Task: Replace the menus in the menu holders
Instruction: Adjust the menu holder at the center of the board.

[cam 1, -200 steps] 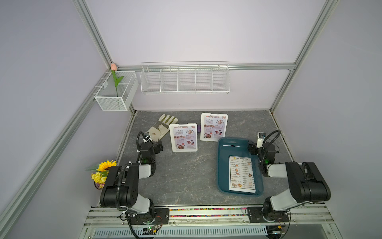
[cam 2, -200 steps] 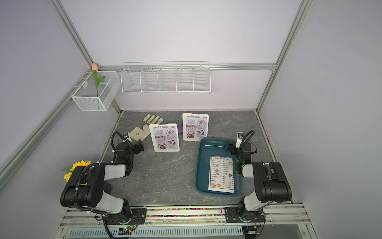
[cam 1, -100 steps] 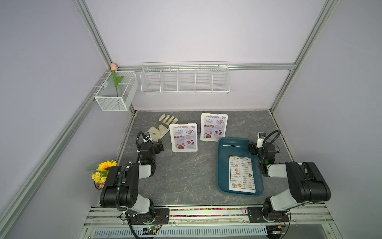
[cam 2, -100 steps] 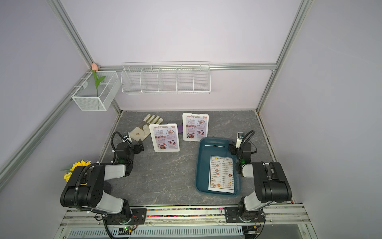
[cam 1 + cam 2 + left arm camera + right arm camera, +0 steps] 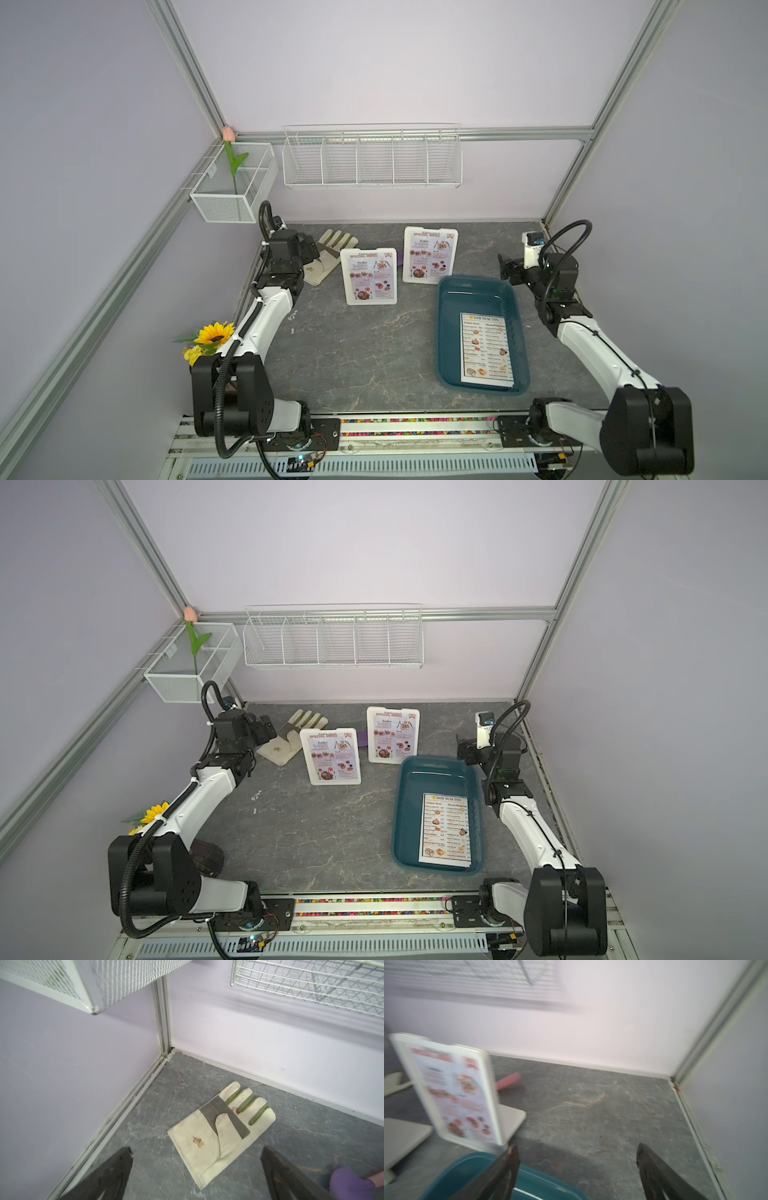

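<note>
Two white menu holders stand upright mid-table, a nearer one [image 5: 368, 277] [image 5: 332, 756] and a farther one [image 5: 430, 255] [image 5: 392, 734] [image 5: 452, 1095]. Each shows a pinkish SPECIAL MENU sheet. A white DIM SUM INN menu [image 5: 485, 349] [image 5: 446, 831] lies flat in the teal tray [image 5: 478, 296] [image 5: 467, 1176]. My left gripper [image 5: 309, 251] [image 5: 195, 1151] hangs open and empty over the near end of the glove. At the tray's far right corner my right gripper [image 5: 509, 270] [image 5: 576, 1149] is also open and empty, pointing towards the farther holder.
A pale work glove [image 5: 332, 249] [image 5: 218, 1132] lies at the back left. A small purple thing [image 5: 400, 261] [image 5: 351, 1180] sits between the holders, a pink cylinder [image 5: 508, 1081] behind the farther one. Wire baskets [image 5: 372, 160] hang on the walls. A sunflower [image 5: 214, 334] stands by the left arm.
Both arms have lifted and reached further towards the back of the table. The right wrist view is blurred by motion. Holders, menus and tray have not moved.
</note>
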